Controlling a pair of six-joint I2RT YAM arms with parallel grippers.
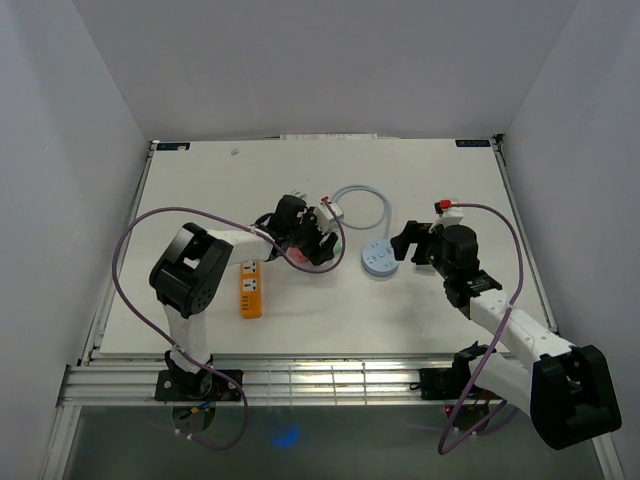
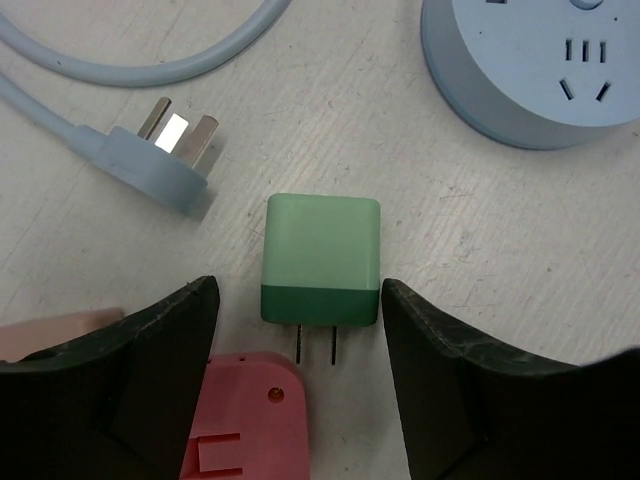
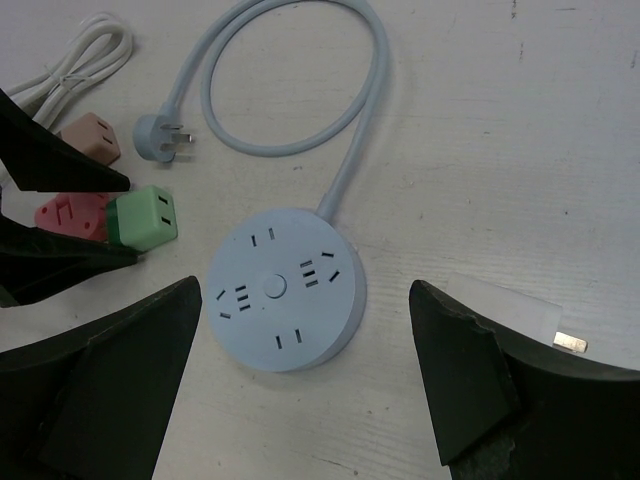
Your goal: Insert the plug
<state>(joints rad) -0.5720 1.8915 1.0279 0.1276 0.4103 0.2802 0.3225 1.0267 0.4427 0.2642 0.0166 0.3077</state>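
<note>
The green plug [image 2: 320, 258] is shown lying flat between the spread fingers of the left gripper [image 2: 300, 298], touched by neither; the round socket [image 2: 540, 70] is set to its right.

A white table [image 1: 200, 190] with a matte, faintly scratched top is boxed in by plain pale grey panels: a back wall [image 1: 320, 60], a left wall [image 1: 60, 200] and a right wall [image 1: 590, 150]. Silver metal rails [image 1: 330, 380] run along its near edge. Below them a dark floor [image 1: 350, 445] carries a small blue glint [image 1: 285, 437]. The light is soft and even.
</note>
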